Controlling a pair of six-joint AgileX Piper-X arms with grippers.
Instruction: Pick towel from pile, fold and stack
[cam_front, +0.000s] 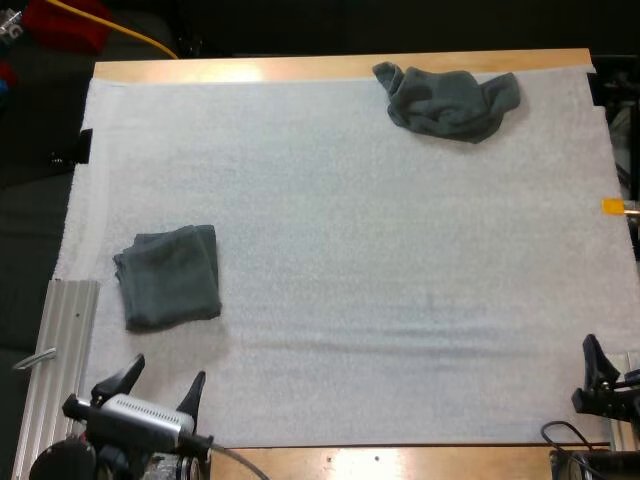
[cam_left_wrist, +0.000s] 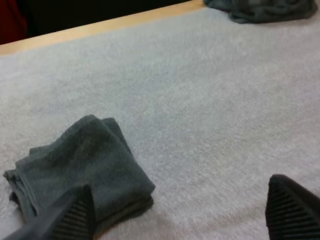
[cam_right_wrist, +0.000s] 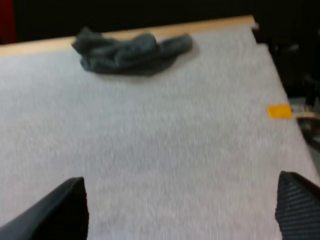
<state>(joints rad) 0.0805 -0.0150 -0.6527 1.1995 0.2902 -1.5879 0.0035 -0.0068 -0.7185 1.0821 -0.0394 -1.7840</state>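
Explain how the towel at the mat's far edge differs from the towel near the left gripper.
The far towel is crumpled, with loose ends sticking out; the near towel is folded into a roughly square pad. The far towel lies toward the right of the mat; the near towel lies at its left side, just ahead of the left gripper. Both are dark grey-green and neither is held.

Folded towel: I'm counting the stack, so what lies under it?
The folded towel lies flat on the white mat, its layered edges showing in the left wrist view. Whether another towel sits beneath is hidden by its own cloth.
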